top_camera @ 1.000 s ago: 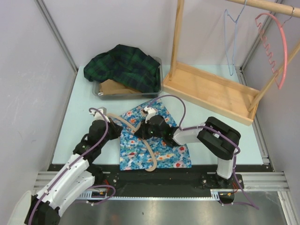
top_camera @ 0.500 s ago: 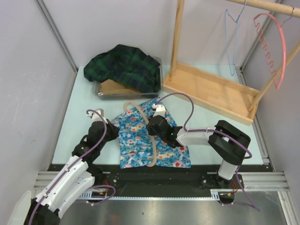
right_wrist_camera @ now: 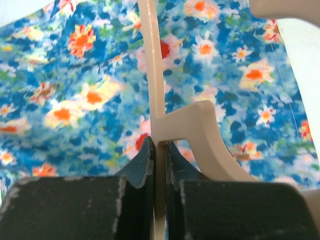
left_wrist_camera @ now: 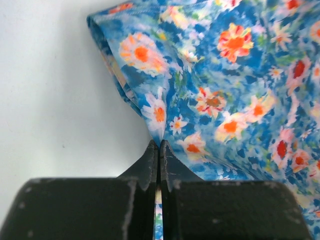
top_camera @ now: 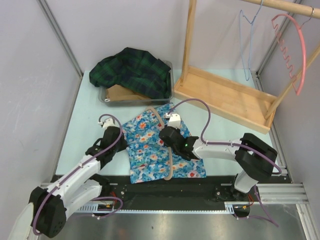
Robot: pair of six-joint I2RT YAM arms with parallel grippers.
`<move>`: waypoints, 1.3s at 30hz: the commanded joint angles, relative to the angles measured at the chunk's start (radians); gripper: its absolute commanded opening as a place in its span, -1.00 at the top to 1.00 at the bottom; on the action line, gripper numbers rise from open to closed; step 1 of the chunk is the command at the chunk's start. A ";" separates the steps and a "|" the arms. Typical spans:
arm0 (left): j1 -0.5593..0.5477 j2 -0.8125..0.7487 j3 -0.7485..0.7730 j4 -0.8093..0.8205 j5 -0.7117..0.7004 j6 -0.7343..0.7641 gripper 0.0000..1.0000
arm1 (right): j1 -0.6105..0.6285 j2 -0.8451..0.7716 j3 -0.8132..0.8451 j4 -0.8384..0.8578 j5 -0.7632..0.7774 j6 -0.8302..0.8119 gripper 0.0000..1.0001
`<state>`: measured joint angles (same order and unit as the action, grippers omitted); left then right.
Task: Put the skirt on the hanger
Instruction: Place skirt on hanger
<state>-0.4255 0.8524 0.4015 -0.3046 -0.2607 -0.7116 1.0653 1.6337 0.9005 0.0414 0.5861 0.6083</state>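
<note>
Skirt: I see the blue floral skirt (top_camera: 145,140) spread on the counter (top_camera: 82,125), just on the near side of the tray (top_camera: 135,101), toward the arm bases. Its far edge lies close to the tray's near rim.
Hanger: the beige hanger (top_camera: 171,164) lies across the top of the skirt, on the near side of the tray. One end points toward the tray and the other toward the near edge of the counter.
Left end effector: the left end effector (top_camera: 119,136) sits at the skirt's left edge, nearer to me than the tray. On my left wrist view its jaws are pressed together on a pinch of fabric (left_wrist_camera: 159,150), and the skirt (left_wrist_camera: 240,95) fans out beyond them.
Right end effector: the right end effector (top_camera: 169,141) is over the middle of the skirt, near side of the tray. On my right wrist view it is clamped narrow (right_wrist_camera: 159,147) on the thin bar of the hanger (right_wrist_camera: 154,75), beside a curved notch, with the skirt (right_wrist_camera: 75,100) underneath.
Tray: it holds a dark green plaid cloth (top_camera: 135,67) heaped over its rim and something tan that I cannot identify.
Wooden rack: the wooden rack (top_camera: 220,95) stands just right of the tray. A blue wire hanger (top_camera: 247,45) and a pink hanger (top_camera: 299,50) hang from its top rail.
</note>
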 commanded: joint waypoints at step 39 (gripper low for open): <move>-0.004 -0.009 0.112 0.029 0.058 0.023 -0.99 | 0.076 -0.184 0.147 -0.205 0.054 -0.140 1.00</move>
<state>-0.4255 0.9047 0.4297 -0.2584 -0.2058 -0.7044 1.1336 1.5501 0.9810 -0.1413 0.6346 0.4515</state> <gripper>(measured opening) 0.957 0.062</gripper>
